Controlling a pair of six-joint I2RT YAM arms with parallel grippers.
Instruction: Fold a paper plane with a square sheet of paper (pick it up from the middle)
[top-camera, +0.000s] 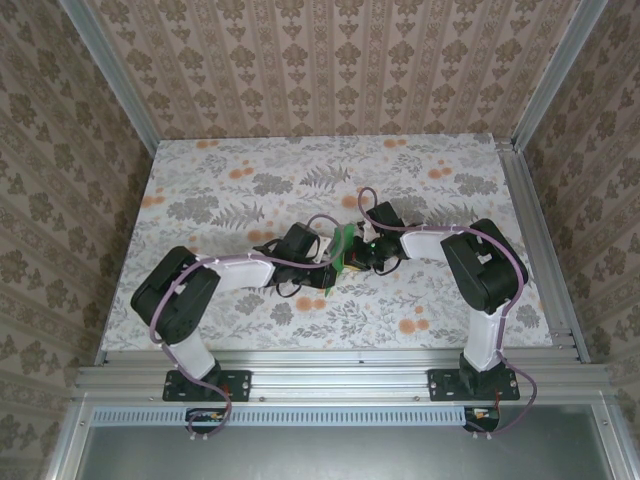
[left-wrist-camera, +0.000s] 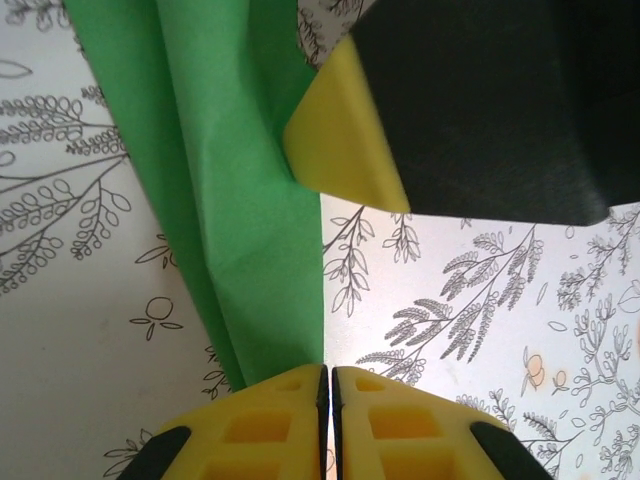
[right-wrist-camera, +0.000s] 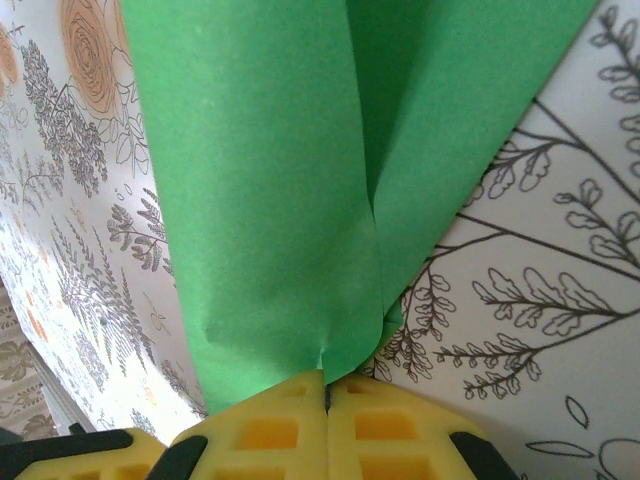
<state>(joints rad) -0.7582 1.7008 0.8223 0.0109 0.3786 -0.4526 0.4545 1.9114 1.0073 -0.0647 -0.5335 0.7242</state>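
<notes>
Step in hand: creasing. The square sheet of paper (top-camera: 343, 246), partly folded, sits over the tabletop (top-camera: 200, 200) centre. The left gripper (left-wrist-camera: 327, 382) pinches it at 9 o'clock and the right gripper (right-wrist-camera: 326, 388) at 3 o'clock. The next move probably requires coordinated, tear-free tension.

1. Left wrist view: the green paper (left-wrist-camera: 230, 180) runs off the top edge. Its lower tip vanishes at bottom centre into the seam of the left gripper (left-wrist-camera: 327, 375), itself cut by the bottom edge.
2. Upper right there, a black-and-yellow finger (left-wrist-camera: 470, 100) is cut by the top and right edges.
3. Right wrist view: the paper leaves by the top edge, and its lower end hides between the pads of the right gripper (right-wrist-camera: 327, 385).
4. Top view, centre: the paper is a sliver, its folds too small to tell.
</notes>
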